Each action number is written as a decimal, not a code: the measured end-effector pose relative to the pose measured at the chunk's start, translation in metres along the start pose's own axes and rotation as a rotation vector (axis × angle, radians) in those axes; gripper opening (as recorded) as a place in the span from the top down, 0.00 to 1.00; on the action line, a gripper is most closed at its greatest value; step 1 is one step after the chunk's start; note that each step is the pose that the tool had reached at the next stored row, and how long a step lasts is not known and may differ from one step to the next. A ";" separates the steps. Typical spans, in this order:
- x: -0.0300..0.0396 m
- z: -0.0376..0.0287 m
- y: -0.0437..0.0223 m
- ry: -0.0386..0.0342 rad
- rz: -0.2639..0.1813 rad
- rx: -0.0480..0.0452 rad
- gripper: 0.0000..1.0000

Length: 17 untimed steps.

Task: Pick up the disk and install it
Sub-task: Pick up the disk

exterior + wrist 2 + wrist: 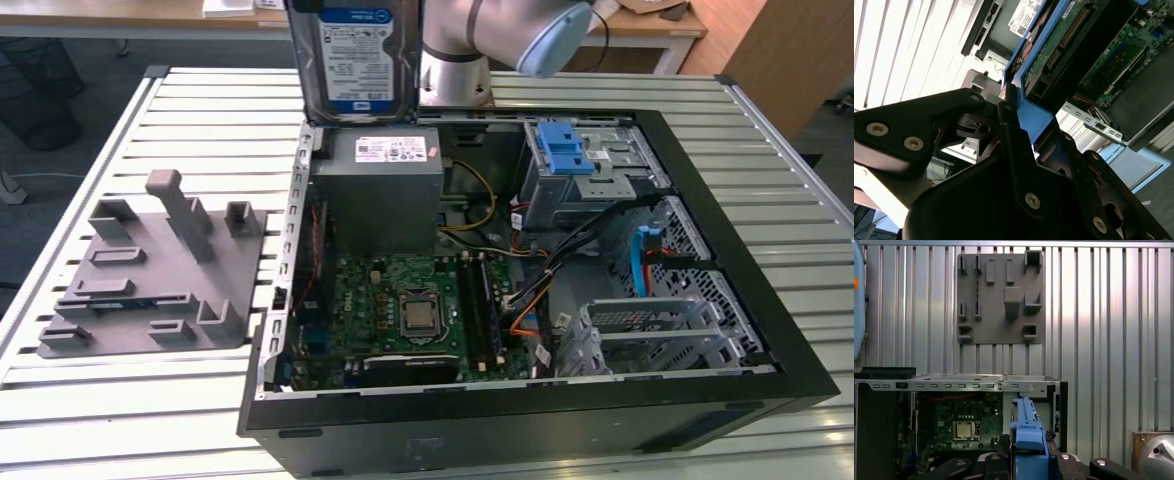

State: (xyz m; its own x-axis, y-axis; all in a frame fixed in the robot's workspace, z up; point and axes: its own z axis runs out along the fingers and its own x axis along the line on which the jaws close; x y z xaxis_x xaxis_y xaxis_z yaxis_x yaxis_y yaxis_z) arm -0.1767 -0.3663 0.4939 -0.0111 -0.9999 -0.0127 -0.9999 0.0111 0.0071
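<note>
Hand [1011, 102] is clamped tight on the disk [358, 55], gripping the blue bracket [1031, 112] at one end. The drive hangs upright below it, long axis vertical and label toward the exterior view, just above the power supply [380, 190] in the open PC case [534, 430].

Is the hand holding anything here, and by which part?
Yes: the hand is shut on the disk, gripping it by the blue bracket at one end, with the disk upright over the open computer case.
</note>
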 end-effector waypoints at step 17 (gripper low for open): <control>0.0322 0.0053 -0.0307 0.0000 0.000 0.0000 0.64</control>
State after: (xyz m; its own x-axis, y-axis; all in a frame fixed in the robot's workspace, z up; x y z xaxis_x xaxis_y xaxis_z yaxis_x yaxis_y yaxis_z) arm -0.1464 -0.3988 0.4880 -0.0115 -0.9999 -0.0127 -0.9999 0.0114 0.0071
